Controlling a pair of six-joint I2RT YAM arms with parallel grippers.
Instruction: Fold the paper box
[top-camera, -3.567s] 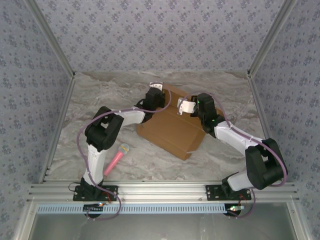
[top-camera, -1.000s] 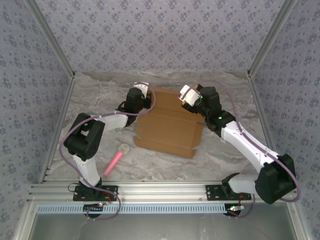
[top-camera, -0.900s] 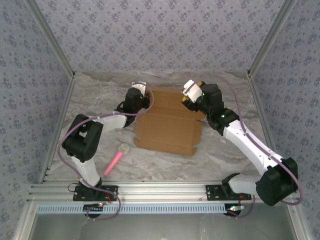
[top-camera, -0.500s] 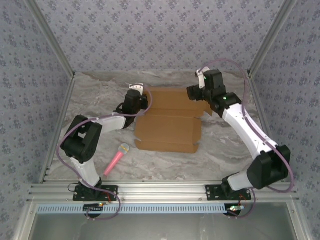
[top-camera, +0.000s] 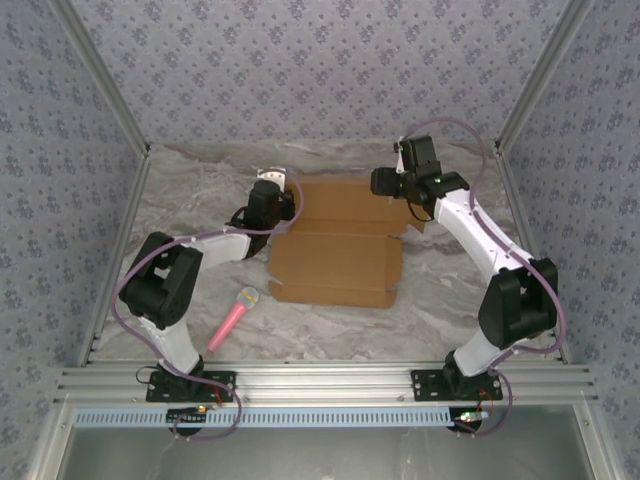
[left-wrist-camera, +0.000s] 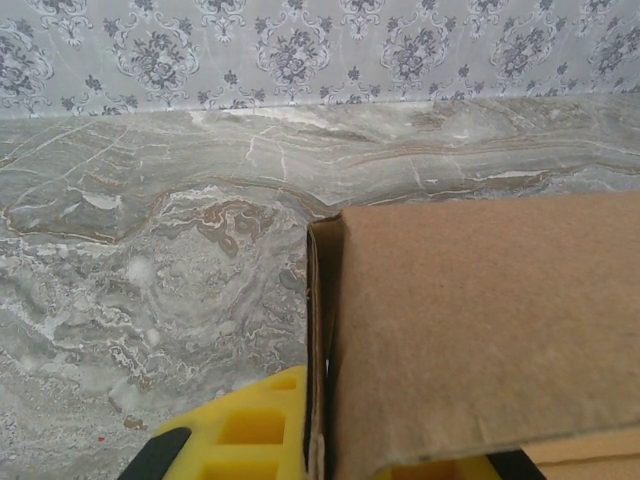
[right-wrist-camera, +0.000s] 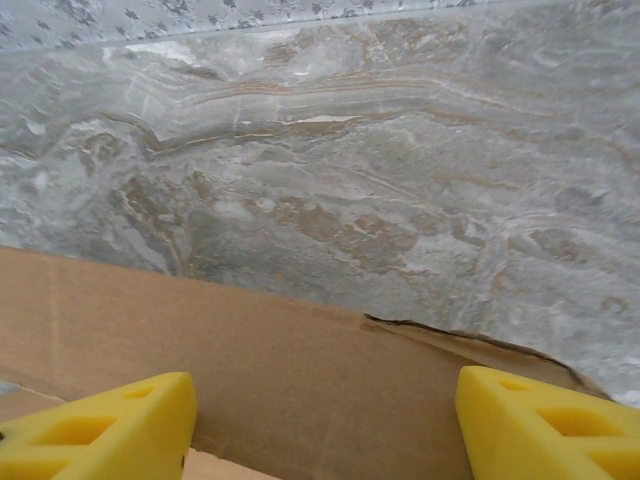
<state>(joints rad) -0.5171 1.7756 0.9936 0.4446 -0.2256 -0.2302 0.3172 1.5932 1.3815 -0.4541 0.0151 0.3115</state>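
On the marbled desk the paper box lies flat, central toward the far edge. The right arm has its jaws released at the box's far right corner; the jaws of the left arm straddle its far left edge, clamped or not I cannot tell. A pink microphone lies toward the near left corner.

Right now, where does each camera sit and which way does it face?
Top external: above and behind the arm bases, looking down at the marble-patterned table, the flat brown cardboard paper box and a pink microphone; both arms, left pincer and right pincer show.
Left wrist: low over the table, facing the back wall past the box's corner; yellow fingers show.
Right wrist: over the box's edge, facing the table beyond; spread yellow fingers show.
Shared: box and table.
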